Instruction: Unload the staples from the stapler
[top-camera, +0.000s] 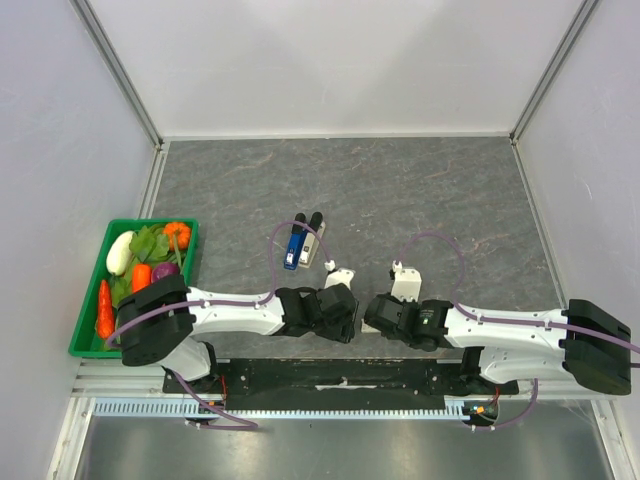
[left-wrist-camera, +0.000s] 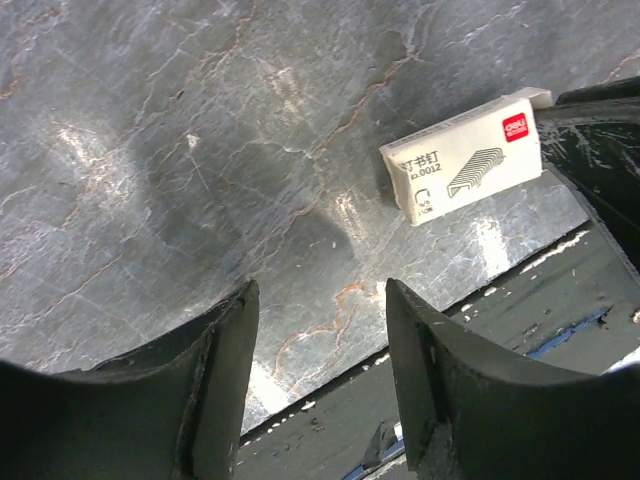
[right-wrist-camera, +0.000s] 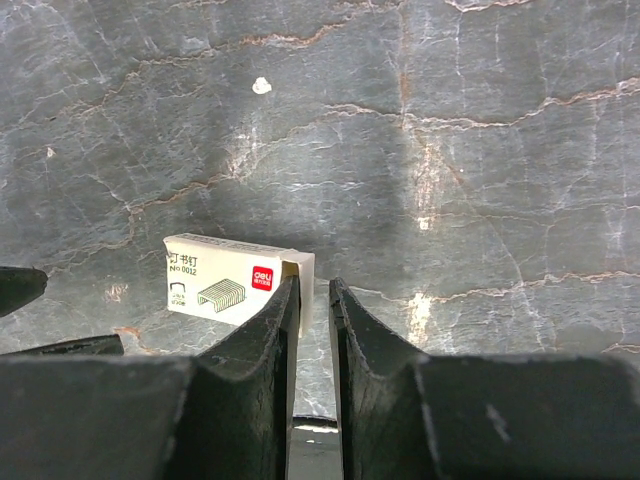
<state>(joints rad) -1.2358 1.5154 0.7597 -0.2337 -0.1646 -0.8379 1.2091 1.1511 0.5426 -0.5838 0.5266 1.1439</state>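
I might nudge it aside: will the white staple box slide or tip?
The staple box lies flat on its broad face, so it probably slides, not tips. Looks like thin card, so a hard pinch may crush it.

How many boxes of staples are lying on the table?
1. The staple box lies by the near edge of the table, just past the right gripper. Others may be out of sight.
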